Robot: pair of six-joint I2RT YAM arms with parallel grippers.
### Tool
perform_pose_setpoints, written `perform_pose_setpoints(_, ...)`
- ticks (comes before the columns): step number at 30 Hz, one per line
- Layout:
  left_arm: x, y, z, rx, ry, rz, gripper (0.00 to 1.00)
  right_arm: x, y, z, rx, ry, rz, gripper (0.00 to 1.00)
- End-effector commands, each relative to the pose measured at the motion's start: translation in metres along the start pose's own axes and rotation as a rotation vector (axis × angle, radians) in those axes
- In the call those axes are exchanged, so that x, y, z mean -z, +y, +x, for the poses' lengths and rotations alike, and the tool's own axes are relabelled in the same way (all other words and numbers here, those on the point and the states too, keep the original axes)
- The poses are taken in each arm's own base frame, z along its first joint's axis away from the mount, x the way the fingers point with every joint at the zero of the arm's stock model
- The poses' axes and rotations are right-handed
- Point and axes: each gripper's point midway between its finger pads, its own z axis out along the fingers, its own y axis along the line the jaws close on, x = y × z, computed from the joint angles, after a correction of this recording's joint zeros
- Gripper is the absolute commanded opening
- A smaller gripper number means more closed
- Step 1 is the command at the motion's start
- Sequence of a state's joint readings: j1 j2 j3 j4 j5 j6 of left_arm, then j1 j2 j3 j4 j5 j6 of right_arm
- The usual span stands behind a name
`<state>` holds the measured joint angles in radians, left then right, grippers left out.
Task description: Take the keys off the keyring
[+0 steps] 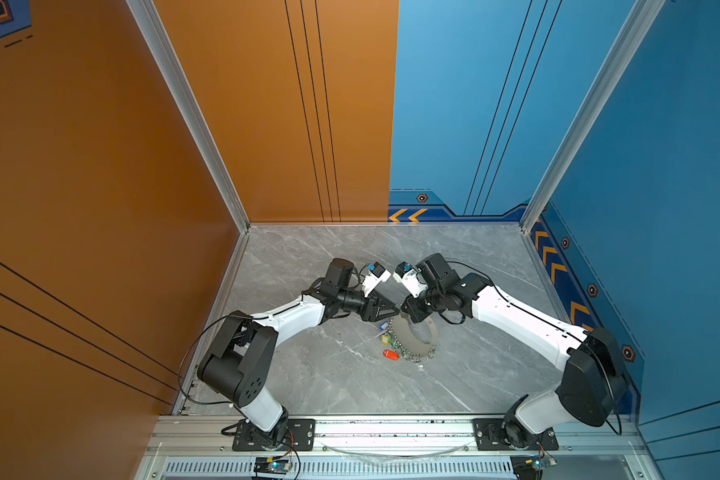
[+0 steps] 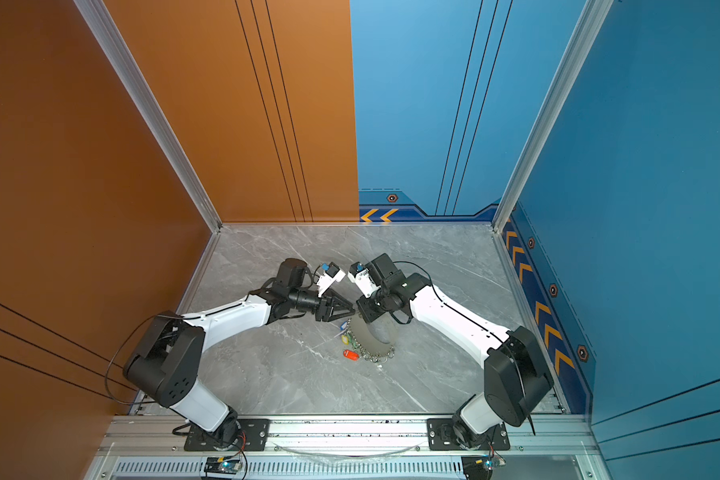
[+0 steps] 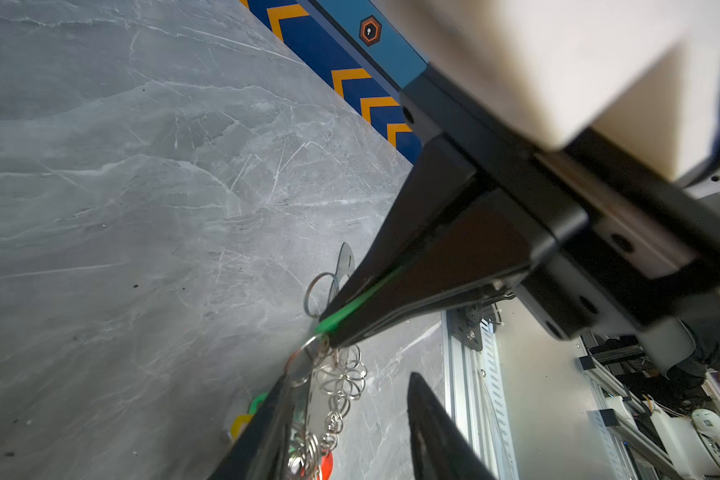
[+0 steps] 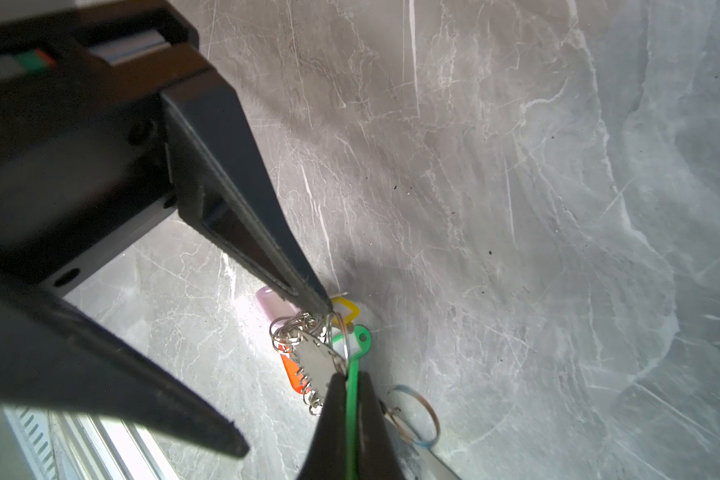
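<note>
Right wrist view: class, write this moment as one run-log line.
right gripper: shut on green tag | left gripper: open, fingertip by keyring | red tag: on table | green tag: not yet off

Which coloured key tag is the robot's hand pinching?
The green tag, clamped edge-on in the right hand; the red tag, yellow tag and pink tag are not gripped.

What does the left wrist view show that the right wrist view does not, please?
Only the left wrist view: the chevron-striped wall and the right gripper seen from outside. Only the right wrist view: the pale pink tag and the left gripper seen from outside, jaws wide apart. Both: the green tag clamped in the shut right gripper, and the small silver rings.
</note>
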<state>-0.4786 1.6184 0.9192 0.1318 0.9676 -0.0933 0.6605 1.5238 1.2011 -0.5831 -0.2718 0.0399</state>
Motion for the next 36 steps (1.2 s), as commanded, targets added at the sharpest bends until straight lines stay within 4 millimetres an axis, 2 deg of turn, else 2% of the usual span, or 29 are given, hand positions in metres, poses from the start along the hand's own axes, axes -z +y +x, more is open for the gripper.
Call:
perform_pose_setpoints(1,0.010,-0.001,-0.010,-0.060,-0.034,-0.041,0.46,0.011,0.011,-0.010,0.040,-0.051,-0.040,0.03)
perform_pose_setpoints(5,0.012,0.008,-0.011,-0.048,-0.042,-0.068,0.46,0.012,0.013,-0.010,0.043,-0.054,-0.043,0.03)
perform_pose_setpoints(13,-0.004,-0.003,-0.004,-0.043,-0.006,-0.013,0.41,0.013,0.012,-0.011,0.043,-0.057,-0.033,0.03)
perform_pose_setpoints(16,-0.006,-0.003,-0.003,-0.036,0.000,-0.001,0.32,0.014,0.013,-0.013,0.047,-0.064,-0.035,0.03)
perform_pose_setpoints(22,-0.005,-0.002,-0.003,-0.036,-0.002,-0.007,0.05,0.016,0.014,-0.015,0.050,-0.069,-0.034,0.03)
perform_pose_setpoints(24,-0.004,-0.002,-0.004,-0.038,-0.006,-0.007,0.00,0.016,0.013,-0.015,0.047,-0.072,-0.033,0.03)
perform_pose_setpoints(33,0.004,0.001,-0.007,-0.036,-0.027,-0.069,0.00,0.007,0.003,-0.003,-0.012,-0.076,-0.035,0.03)
perform_pose_setpoints(36,0.008,-0.002,-0.014,-0.031,-0.072,-0.077,0.00,0.002,0.004,0.000,-0.036,-0.088,-0.052,0.03)
